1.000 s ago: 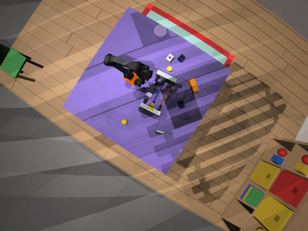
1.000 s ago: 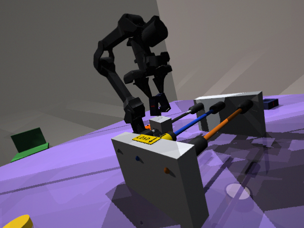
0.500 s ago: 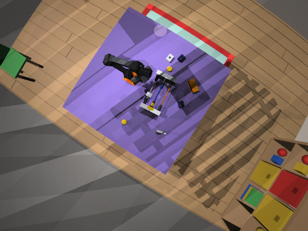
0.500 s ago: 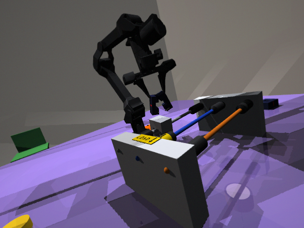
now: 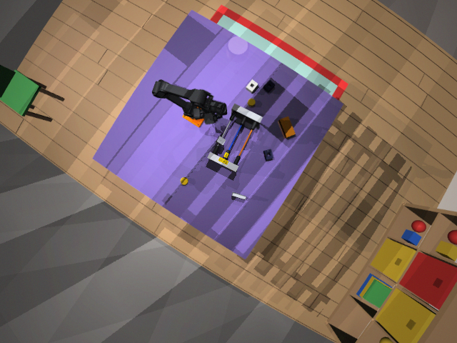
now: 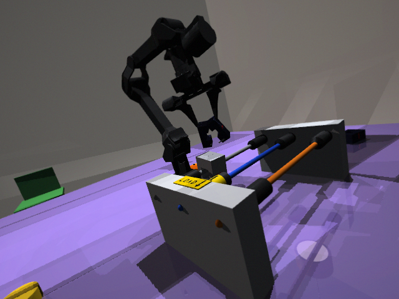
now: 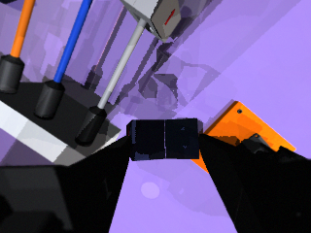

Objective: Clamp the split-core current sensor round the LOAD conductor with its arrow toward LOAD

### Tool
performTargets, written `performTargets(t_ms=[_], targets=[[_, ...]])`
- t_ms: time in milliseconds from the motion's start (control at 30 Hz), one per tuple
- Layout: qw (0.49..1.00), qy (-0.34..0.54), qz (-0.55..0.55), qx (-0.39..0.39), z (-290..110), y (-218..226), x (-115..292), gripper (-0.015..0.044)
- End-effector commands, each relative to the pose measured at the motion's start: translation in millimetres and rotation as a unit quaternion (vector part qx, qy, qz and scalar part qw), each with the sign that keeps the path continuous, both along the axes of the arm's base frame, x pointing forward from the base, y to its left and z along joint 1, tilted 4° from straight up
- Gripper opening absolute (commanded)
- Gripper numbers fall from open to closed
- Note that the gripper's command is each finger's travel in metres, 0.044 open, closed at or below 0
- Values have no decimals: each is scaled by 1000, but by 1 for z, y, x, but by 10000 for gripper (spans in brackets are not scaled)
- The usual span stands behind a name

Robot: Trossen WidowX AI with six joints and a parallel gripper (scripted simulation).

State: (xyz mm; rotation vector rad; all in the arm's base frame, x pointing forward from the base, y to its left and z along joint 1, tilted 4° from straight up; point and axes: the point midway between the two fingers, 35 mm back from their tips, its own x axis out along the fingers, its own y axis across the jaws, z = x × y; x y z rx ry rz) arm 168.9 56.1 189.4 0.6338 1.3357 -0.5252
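My gripper is shut on the dark navy split-core sensor. It holds the sensor in the air beside the far end of the grey conductor. Three conductors run between two grey blocks: grey, blue and orange. The yellow LOAD label lies on top of the near block, beside a yellow collar on the blue conductor. A grey box with a red arrow sits on the grey conductor.
An orange plate lies at the arm's base. On the purple table lie a white cube, a dark block, an orange-brown block, a small dark part, two yellow discs and a grey bar.
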Motion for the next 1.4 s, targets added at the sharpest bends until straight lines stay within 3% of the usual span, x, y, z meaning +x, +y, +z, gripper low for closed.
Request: performTargets(t_ms=[0, 267, 1100, 1367], targets=[[998, -10, -63, 13, 3, 0, 2, 0], [991, -15, -128, 26, 6, 2, 15, 0], [962, -28, -267, 59, -4, 0, 142, 0], [961, -28, -269, 60, -11, 0, 147, 0]])
